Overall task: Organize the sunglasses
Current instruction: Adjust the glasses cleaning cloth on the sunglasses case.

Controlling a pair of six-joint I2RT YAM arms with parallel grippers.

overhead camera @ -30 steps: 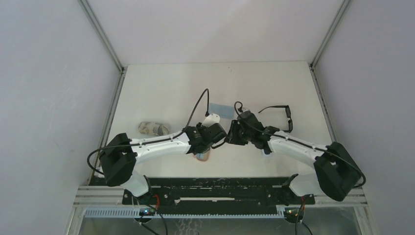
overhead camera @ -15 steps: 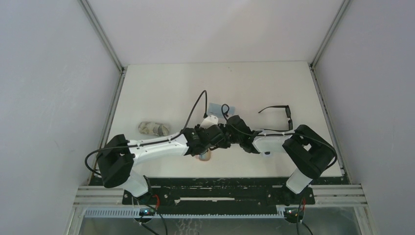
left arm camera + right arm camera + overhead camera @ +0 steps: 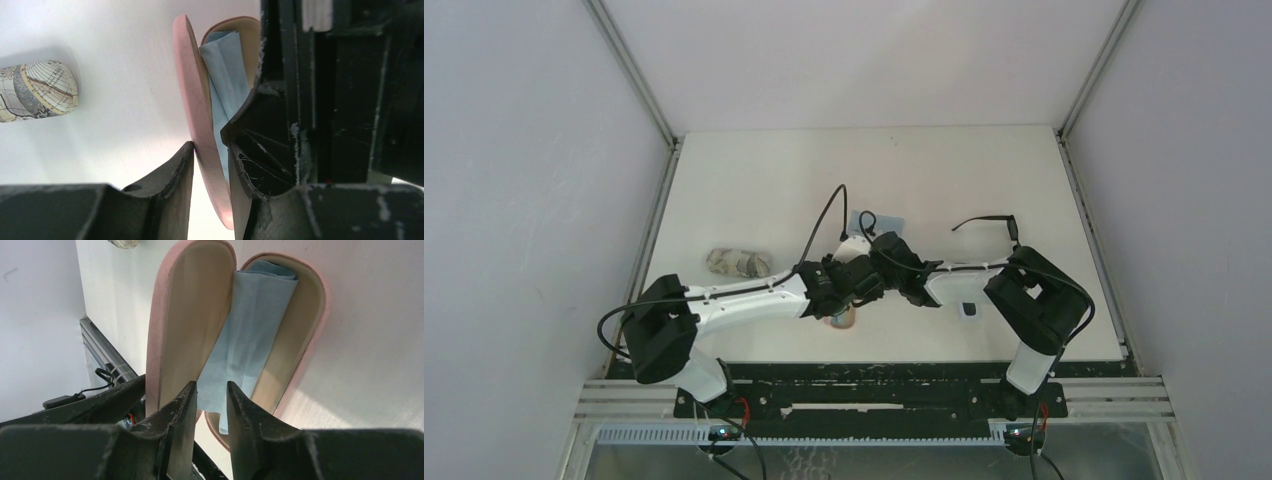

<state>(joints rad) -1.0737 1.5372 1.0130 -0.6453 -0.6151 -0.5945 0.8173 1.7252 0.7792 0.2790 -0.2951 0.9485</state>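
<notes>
Top external view shows me the sunglasses [image 3: 1010, 230] on the table [image 3: 774, 180] just behind my right arm [image 3: 1034, 295], light and fragile I think, best taken at the front rim, while my left gripper [image 3: 209, 146] clamps the pink case [image 3: 192, 90] lid and the right gripper [image 3: 211, 392] stands at the cloth [image 3: 250, 325], whether pinching I cannot tell.

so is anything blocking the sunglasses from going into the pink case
Yes: a folded light-blue cloth lies inside the open pink case, covering much of its hollow. The right gripper straddles the cloth's near end. The sunglasses lie apart on the table.
</notes>
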